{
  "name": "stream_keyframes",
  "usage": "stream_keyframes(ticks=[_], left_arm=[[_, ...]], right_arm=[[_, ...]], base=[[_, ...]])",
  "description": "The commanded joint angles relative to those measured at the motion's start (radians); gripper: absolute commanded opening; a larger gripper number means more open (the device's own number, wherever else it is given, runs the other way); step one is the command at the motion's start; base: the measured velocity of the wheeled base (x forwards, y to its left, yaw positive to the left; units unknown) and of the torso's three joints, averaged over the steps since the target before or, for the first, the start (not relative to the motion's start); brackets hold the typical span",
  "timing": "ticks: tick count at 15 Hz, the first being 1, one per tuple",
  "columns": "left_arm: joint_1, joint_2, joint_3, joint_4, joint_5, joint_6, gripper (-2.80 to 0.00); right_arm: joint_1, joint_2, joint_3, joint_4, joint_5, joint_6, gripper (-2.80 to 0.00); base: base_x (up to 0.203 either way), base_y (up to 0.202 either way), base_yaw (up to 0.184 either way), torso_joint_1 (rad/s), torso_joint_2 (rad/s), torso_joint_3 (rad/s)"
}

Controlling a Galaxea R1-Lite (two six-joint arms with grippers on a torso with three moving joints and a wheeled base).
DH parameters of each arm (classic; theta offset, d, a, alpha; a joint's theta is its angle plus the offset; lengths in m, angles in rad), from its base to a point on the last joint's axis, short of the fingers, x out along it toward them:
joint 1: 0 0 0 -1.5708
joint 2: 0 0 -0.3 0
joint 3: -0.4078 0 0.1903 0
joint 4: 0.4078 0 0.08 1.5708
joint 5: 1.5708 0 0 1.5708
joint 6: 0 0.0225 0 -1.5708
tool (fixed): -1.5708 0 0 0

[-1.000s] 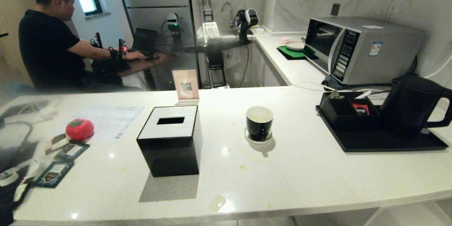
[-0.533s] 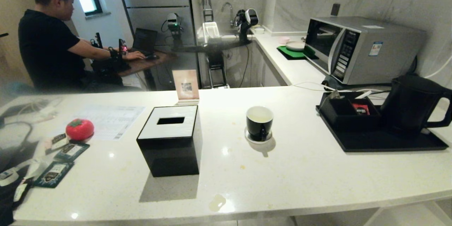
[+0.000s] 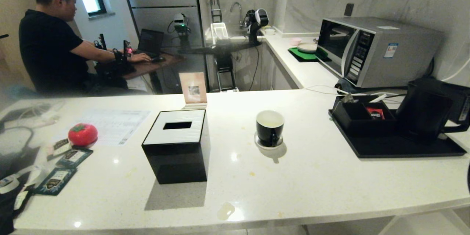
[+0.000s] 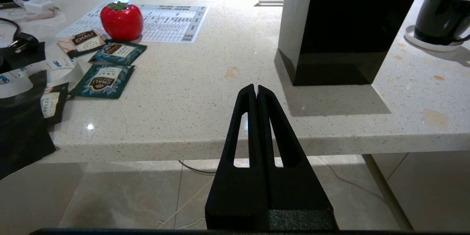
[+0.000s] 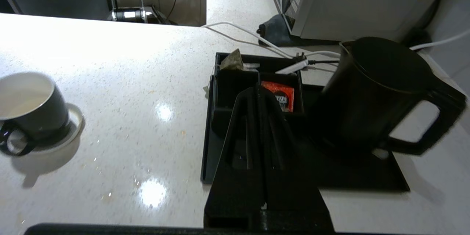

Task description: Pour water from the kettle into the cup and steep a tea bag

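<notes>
The left gripper [image 4: 257, 87] is seen pressed together, held off the counter's [image 3: 315, 176] near edge at 7 o'clock. The cup [image 3: 270, 127] is set on its saucer [image 3: 260, 144] at centre. The right gripper [image 5: 257, 89] is closed, empty, above the tray [image 3: 396, 147] at 3 o'clock, where the tea bag [image 5: 232, 61] and kettle [image 3: 426, 110] are kept.
</notes>
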Motion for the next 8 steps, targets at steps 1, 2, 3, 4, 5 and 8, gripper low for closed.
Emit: stream_keyframes(ticks=[1,2,3,4,5,8], left_arm=[[0.000,0.002,0.000,0.000,0.000,-0.001,-2.80],[0.000,0.002,0.000,0.000,0.000,-0.001,-2.80],[0.000,0.002,0.000,0.000,0.000,-0.001,-2.80],[0.000,0.002,0.000,0.000,0.000,-0.001,-2.80],[0.000,0.002,0.000,0.000,0.000,-0.001,-2.80],[0.000,0.002,0.000,0.000,0.000,-0.001,-2.80]], right_arm=[[-0.001,0.146,-0.034,-0.065,0.002,0.000,-2.80],[-0.001,0.190,-0.053,-0.095,0.003,0.003,-2.80],[-0.001,0.235,-0.077,-0.112,0.004,0.004,-2.80],[0.000,0.277,-0.103,-0.121,0.005,0.005,-2.80],[0.000,0.314,-0.125,-0.124,0.005,0.006,-2.80],[0.000,0.417,-0.195,-0.114,0.008,0.008,-2.80]], base=[[0.000,0.000,0.000,0.000,0.00,0.000],[0.000,0.000,0.000,0.000,0.00,0.000],[0.000,0.000,0.000,0.000,0.00,0.000],[0.000,0.000,0.000,0.000,0.00,0.000],[0.000,0.000,0.000,0.000,0.00,0.000],[0.000,0.000,0.000,0.000,0.00,0.000]])
